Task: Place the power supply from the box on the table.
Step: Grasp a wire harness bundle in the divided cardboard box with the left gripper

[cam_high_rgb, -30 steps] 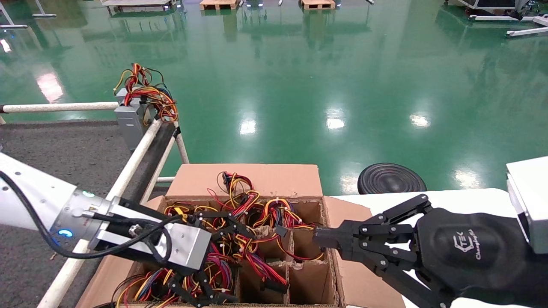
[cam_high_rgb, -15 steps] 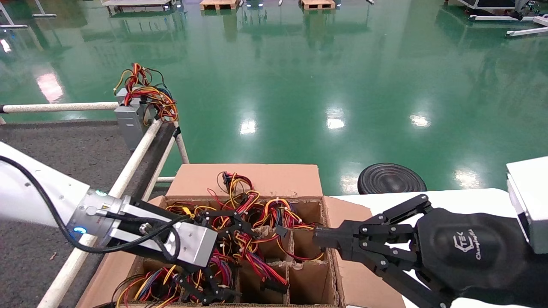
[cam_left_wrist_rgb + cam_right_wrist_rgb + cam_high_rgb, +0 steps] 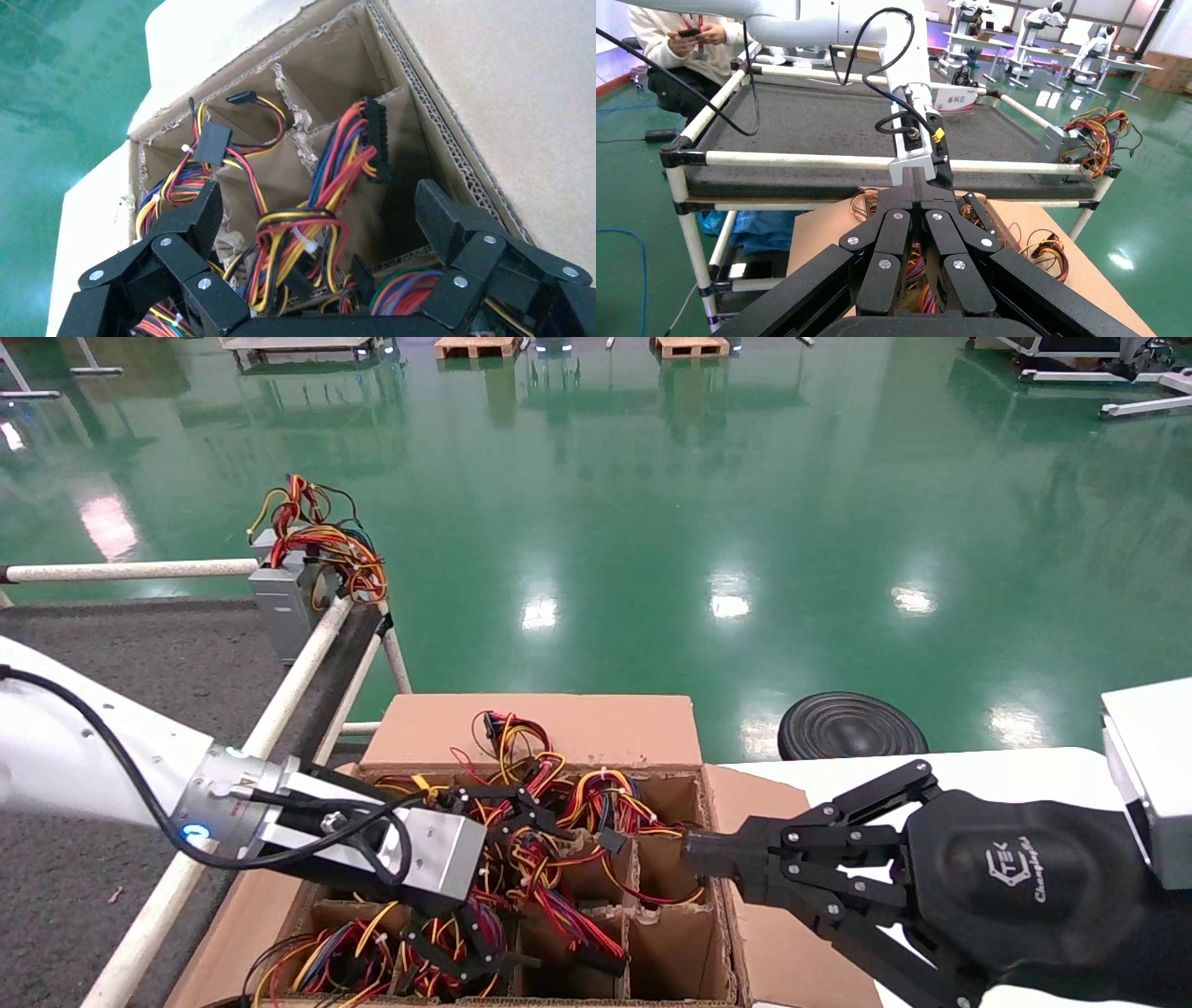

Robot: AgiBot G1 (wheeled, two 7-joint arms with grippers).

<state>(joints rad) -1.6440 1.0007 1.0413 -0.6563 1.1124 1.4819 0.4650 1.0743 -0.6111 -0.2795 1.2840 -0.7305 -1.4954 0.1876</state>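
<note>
One brown cardboard box [image 3: 559,738] is standing nearest, its inner grid of square cells crowded with red, yellow and orange wires [image 3: 295,239] ending in black connectors. Two grippers are working at it: the left gripper [image 3: 316,232] is reaching down among the bundles with its fingers [image 3: 190,217] spread wide on either side of one tied wire loom, gripping nothing; the right gripper [image 3: 694,859] is resting at the box's right wall, its fingers pressed together and empty, its housing lettered "TEK". No metal case of a power supply is showing inside the cells, only cabling. Beyond, one dark speckled table [image 3: 140,654] is lying to the left, edged by white tube rails. One grey unit [image 3: 284,593], wires heaped on top, is sitting at its far corner.
</note>
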